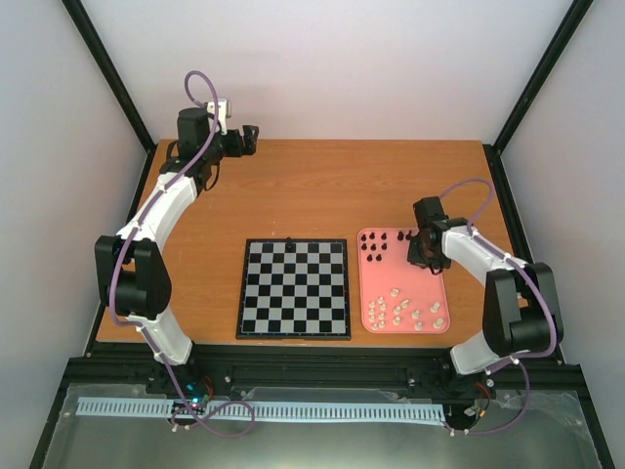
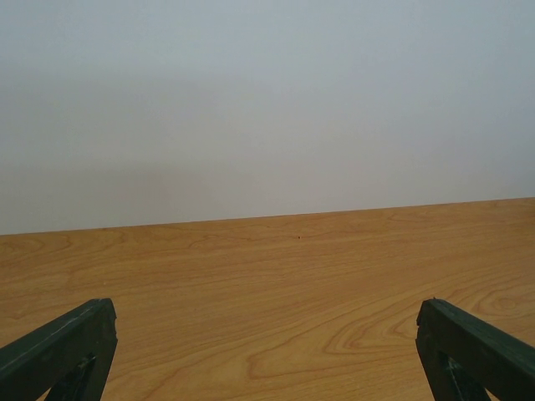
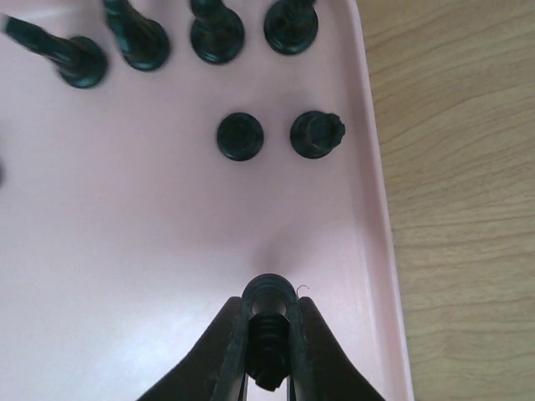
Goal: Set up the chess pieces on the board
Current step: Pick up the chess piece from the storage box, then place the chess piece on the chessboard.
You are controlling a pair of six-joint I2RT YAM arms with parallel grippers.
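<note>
over pink tray (image 3: 167, 234), right claw (image 3: 269, 324) clenched on black piece (image 3: 268, 292); left claw (image 2: 267, 338) wide apart.

the left pincer (image 2: 267, 355) (fingers (image 2: 67, 351) wide apart) hangs over a wooden table (image 2: 284, 276), facing a white wall (image 2: 267, 100).

The black left gripper (image 1: 252, 137) and right gripper (image 3: 267, 322) end white arms (image 1: 166, 210) with black joints. Purple cables (image 1: 200, 88) loop behind the jaws.
</note>
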